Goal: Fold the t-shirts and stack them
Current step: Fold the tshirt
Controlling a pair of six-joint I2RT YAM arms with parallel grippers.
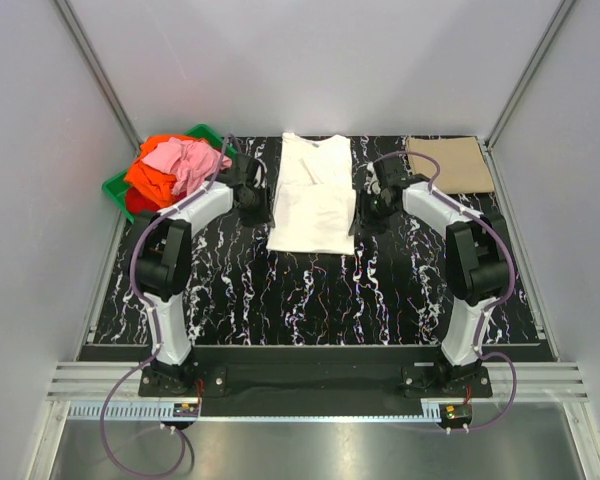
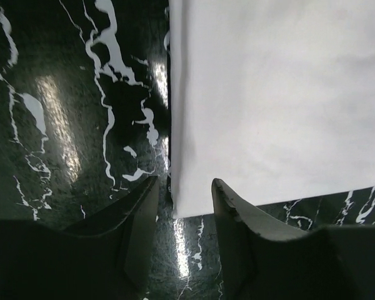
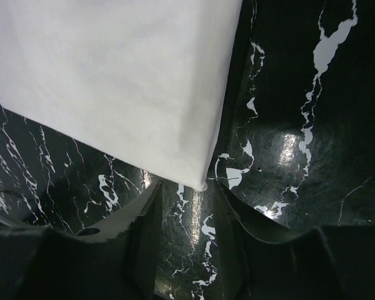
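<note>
We see pink, orange and red t-shirts [image 1: 170, 165] heaped in a green crate [image 1: 114, 186] at far left. Our left gripper [image 2: 185, 183], jaws parted and empty, sits beside the white t-shirt [image 1: 315, 195] lying flat in the middle, and our right gripper [image 3: 186, 186] does likewise on its other side. A tan cardboard sheet [image 1: 450, 165] lies far right.

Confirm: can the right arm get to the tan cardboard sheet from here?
Probably yes. The tan cardboard sheet lies flat in the far right corner, near the open right gripper; only table shows between them.
</note>
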